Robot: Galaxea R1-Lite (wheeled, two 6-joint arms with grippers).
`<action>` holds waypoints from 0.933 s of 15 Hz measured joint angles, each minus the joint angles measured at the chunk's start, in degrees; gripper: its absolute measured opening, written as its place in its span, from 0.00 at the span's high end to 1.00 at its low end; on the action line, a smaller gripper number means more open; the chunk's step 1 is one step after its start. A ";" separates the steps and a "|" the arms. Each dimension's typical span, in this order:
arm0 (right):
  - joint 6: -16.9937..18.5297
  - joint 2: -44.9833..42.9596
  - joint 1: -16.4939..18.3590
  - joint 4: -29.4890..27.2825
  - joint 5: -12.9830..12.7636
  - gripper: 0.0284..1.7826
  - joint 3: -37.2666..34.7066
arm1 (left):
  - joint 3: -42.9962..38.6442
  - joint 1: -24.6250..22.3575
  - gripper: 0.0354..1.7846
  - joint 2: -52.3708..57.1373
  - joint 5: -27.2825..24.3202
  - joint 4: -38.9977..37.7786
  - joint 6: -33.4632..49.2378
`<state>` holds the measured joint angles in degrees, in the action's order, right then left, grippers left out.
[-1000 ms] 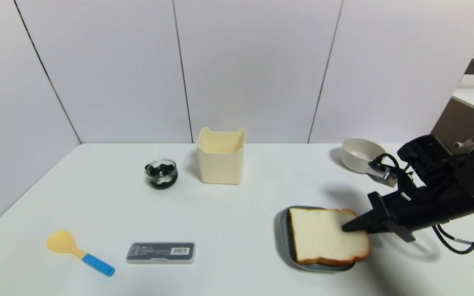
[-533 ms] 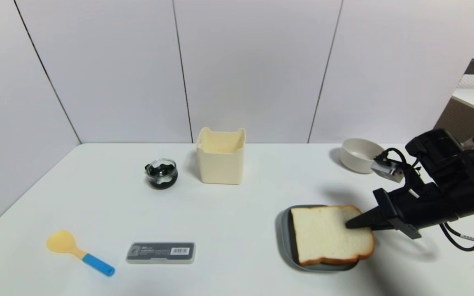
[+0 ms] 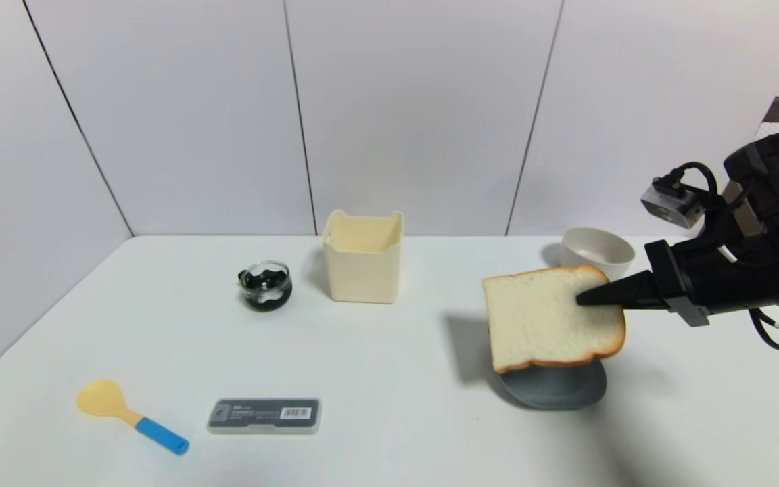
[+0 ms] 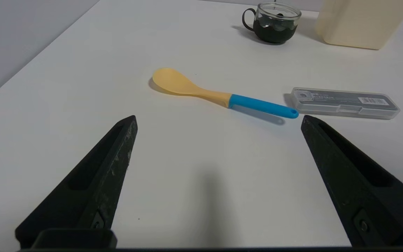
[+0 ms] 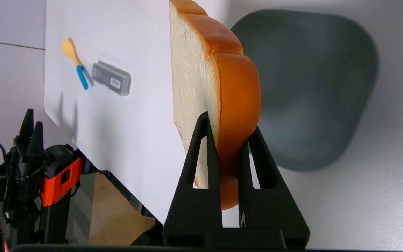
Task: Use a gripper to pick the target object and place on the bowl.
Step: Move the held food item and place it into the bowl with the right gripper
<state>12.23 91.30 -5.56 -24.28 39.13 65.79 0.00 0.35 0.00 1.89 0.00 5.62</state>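
Open table between plate and bowl; container well left.

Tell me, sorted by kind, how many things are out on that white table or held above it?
Containers: 3 – bowl, cream tub, glass cup
Plates: 1 – grey plate
Food: 1 – bread slice, pinched in the right gripper
Utensils: 1 – yellow spoon
Cases: 1 – grey case
Total: 7

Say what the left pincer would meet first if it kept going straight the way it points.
Probably the spoon: it lies ahead between the open left pincer fingers' line. Depth is unclear, so it might touch the table first.
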 joint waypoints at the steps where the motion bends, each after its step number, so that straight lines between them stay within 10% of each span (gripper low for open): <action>1: -0.07 -0.50 -0.04 -0.05 0.02 0.91 0.24 | 0.00 -0.02 0.06 0.00 0.00 0.00 -0.02; 10: -1.38 -0.87 5.32 12.32 -0.09 0.91 6.61 | 0.00 -0.02 0.06 0.00 0.00 0.00 0.05; 14: -9.70 0.79 12.12 24.55 -0.18 0.91 9.92 | 0.00 0.00 0.06 0.00 0.00 0.00 0.02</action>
<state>2.52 92.09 6.56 0.27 38.95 75.72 0.00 0.35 0.00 1.89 0.00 5.64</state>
